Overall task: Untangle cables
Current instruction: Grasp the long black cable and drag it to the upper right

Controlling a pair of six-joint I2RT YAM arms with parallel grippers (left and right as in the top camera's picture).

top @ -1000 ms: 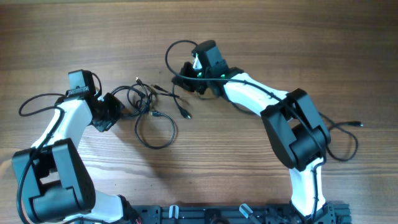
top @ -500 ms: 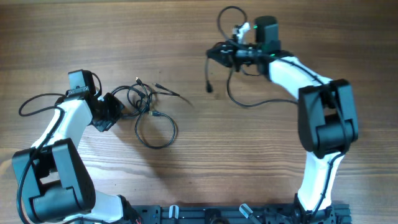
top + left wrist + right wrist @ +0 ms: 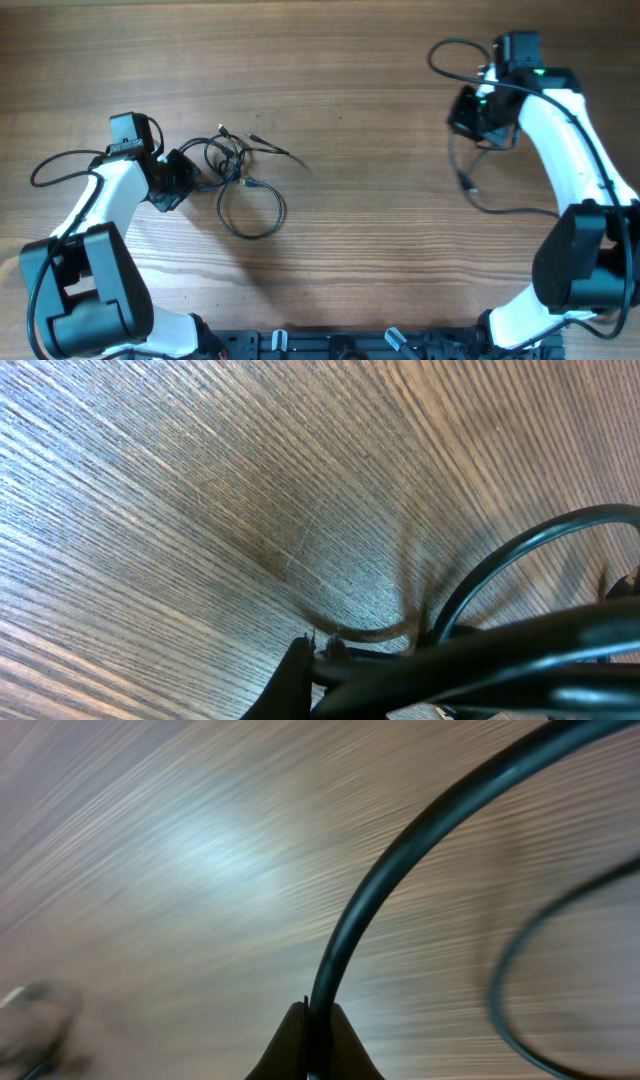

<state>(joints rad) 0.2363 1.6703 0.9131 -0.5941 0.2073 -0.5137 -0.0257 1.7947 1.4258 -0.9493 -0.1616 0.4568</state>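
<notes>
Cables [image 3: 232, 160] of thin, glossy black cord lie bunched in a small knot on the left half of the desk [image 3: 370, 230], whose top is pale brown wood with fine straight grain. Out of the knot one strand sags toward the near edge in a round loop [image 3: 247, 236], and a few short ends with small plug tips fan out to the right. The left hand [image 3: 178, 182] meets the knot at its left edge. From the left wrist view its dark fingertips [image 3: 300, 678] are pressed together over smooth, rounded strands [image 3: 520, 650] that cross just above the grain, so it is clamped on the bundle.

Well apart, on the right half of the desk, a lone cable [image 3: 468, 165] hangs from the right hand [image 3: 468, 118]. Its short end drops to a small plug [image 3: 466, 183], while the long end curves away along the wood toward the right arm's base. In the right wrist view the cord [image 3: 400, 870] rises in a clean arc from between the two pointed fingertips [image 3: 290, 1045], which are pinched tight on it. The wood behind is blurred.
</notes>
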